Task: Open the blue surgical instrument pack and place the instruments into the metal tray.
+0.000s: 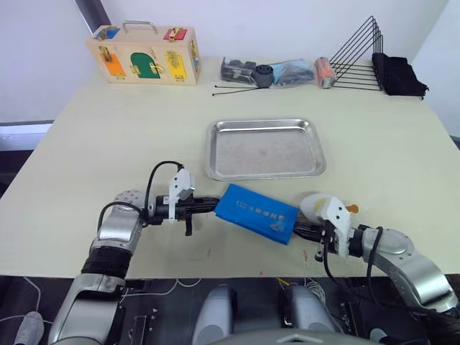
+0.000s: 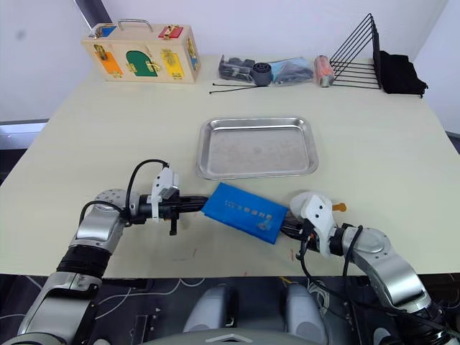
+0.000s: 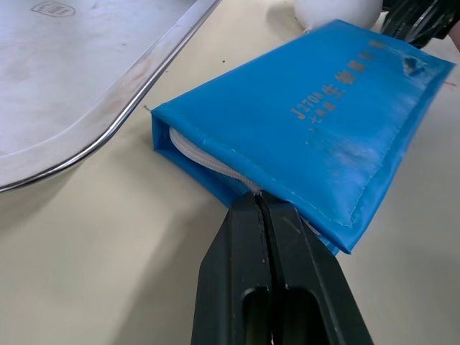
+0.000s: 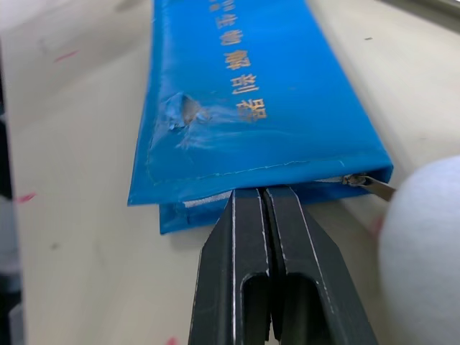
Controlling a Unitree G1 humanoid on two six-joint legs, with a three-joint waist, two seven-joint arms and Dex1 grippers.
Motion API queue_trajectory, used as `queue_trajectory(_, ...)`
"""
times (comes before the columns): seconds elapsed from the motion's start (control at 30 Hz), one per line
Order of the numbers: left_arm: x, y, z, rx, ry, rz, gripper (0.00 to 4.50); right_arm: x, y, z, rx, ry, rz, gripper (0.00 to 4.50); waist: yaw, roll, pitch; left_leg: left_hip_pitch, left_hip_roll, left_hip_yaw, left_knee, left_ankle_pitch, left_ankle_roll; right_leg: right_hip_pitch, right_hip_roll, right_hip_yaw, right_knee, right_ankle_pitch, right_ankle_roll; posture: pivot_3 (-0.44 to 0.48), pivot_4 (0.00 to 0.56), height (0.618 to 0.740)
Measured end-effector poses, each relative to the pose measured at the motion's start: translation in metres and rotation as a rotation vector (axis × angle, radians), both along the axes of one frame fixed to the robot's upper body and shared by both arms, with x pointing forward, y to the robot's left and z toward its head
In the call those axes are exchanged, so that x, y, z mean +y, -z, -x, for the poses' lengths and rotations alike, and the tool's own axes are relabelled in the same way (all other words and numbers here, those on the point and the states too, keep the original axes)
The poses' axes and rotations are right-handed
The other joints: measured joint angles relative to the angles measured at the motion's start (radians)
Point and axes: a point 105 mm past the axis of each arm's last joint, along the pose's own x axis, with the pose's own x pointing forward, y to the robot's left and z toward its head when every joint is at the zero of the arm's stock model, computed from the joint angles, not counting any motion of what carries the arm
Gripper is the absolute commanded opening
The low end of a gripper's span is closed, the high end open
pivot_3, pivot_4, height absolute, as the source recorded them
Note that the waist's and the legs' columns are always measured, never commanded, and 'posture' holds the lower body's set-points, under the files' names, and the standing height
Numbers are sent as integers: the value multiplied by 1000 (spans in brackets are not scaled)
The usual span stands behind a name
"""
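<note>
While the blue surgical instrument pack (image 1: 256,213) lies shut just in front of the metal tray (image 1: 264,148), left gripper (image 3: 260,203) and right gripper (image 4: 263,194), fingers together, press opposite ends; best pinch only the top flap, then lift gently

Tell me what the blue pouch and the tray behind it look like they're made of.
The blue surgical instrument pack looks like coated fabric or vinyl: smooth with a slight sheen, stitched edges, pale printed characters and one scuffed patch. The metal tray looks like steel, probably stainless: a bright reflective rolled rim and a duller, scuffed floor.
</note>
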Motion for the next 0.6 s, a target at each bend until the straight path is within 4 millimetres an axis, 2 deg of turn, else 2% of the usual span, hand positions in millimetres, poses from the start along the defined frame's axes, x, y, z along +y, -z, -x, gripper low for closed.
queue_trajectory(0.23,-2,2,10,17,14,-14,23,-6,-2,-10,-33,40,-4,0,2,0,0,0,0,0,0,0,0,0,0,0,0,0,0,0,150,740)
queue_trajectory(0.4,-11,4,20,37,22,-3,23,-15,-3,-19,-63,45,15,0,5,0,0,0,0,0,0,0,0,0,0,0,0,0,0,0,150,740)
queue_trajectory(0.6,-18,5,21,40,20,8,23,-22,-3,-19,-68,34,29,0,8,1,0,0,0,1,0,0,0,0,-1,0,0,0,0,0,150,740)
